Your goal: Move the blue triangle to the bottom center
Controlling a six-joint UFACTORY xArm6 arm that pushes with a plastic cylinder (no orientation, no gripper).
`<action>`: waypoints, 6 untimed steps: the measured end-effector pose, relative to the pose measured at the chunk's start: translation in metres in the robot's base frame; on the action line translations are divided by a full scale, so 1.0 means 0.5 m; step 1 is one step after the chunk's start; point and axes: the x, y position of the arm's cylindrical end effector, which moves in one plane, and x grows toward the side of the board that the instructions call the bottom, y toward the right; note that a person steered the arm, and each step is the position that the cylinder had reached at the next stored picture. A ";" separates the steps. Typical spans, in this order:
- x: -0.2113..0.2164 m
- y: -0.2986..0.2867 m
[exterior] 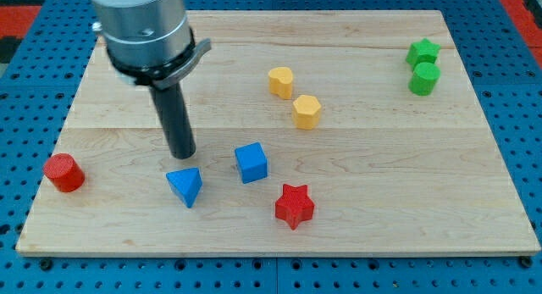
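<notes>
The blue triangle (185, 186) lies on the wooden board (381, 201), left of centre and near the view's bottom. My tip (182, 155) is the lower end of a dark rod that comes down from the view's top left. It stands just above the triangle in the view, very close to its top edge; I cannot tell whether they touch. The blue cube (251, 163) sits a little to the triangle's right.
A red star (294, 206) lies right of the triangle, below the cube. A red cylinder (63, 173) is at the left edge. A yellow heart (280, 81) and a yellow hexagon (306, 111) sit mid-board. A green star (423, 52) and a green cylinder (424, 78) are top right.
</notes>
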 end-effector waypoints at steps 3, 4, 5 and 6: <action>0.074 0.085; 0.165 0.026; 0.177 0.031; 0.181 0.028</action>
